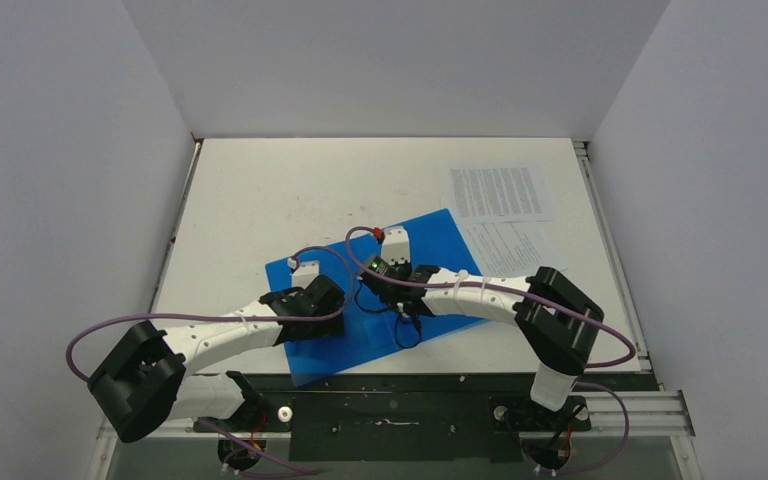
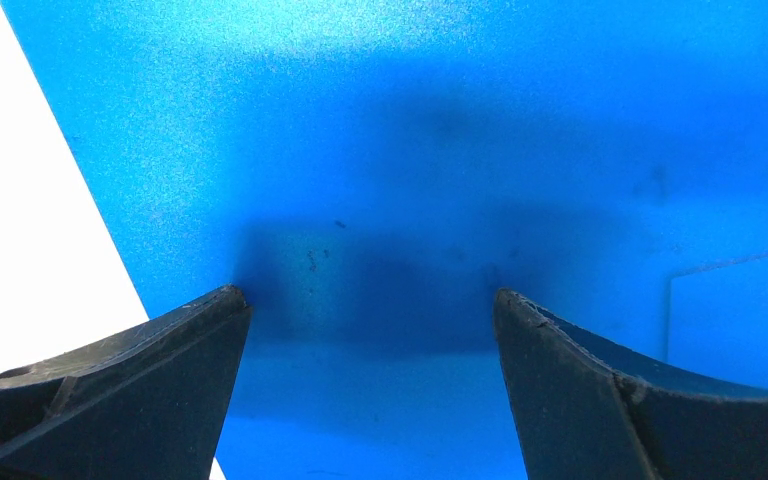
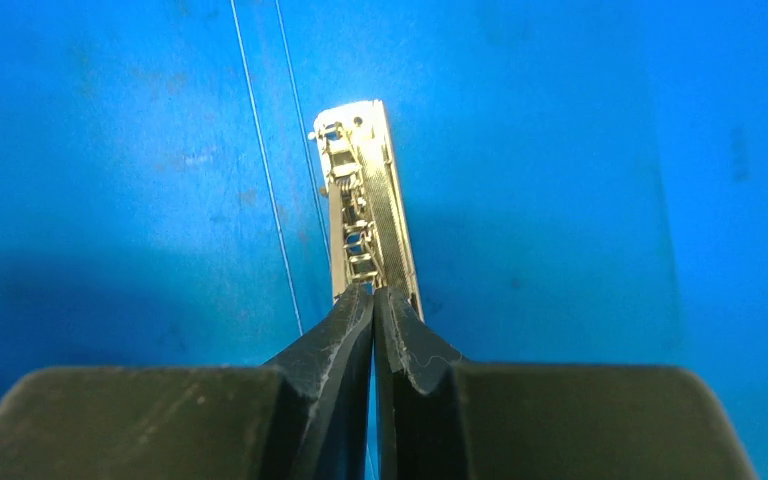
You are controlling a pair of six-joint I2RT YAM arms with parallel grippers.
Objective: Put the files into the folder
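The blue folder (image 1: 440, 240) lies open on the white table (image 1: 260, 190). It fills most of the left wrist view (image 2: 410, 130) and all of the right wrist view (image 3: 580, 180). My left gripper (image 1: 328, 296) (image 2: 370, 295) hangs open just above the folder's left part, near its left edge, with nothing between the fingers. My right gripper (image 1: 380, 276) (image 3: 373, 290) is shut, its tips against the near end of the metal clip (image 3: 365, 200) at the folder's spine. The files are two printed sheets at the back right: one (image 1: 497, 192) lies apart, the other (image 1: 512, 246) at the folder's right edge.
Grey walls close in the table on three sides. A black rail (image 1: 440, 382) runs along the near edge, where the folder's front corner reaches it. Purple cables (image 1: 320, 250) loop over both arms above the folder.
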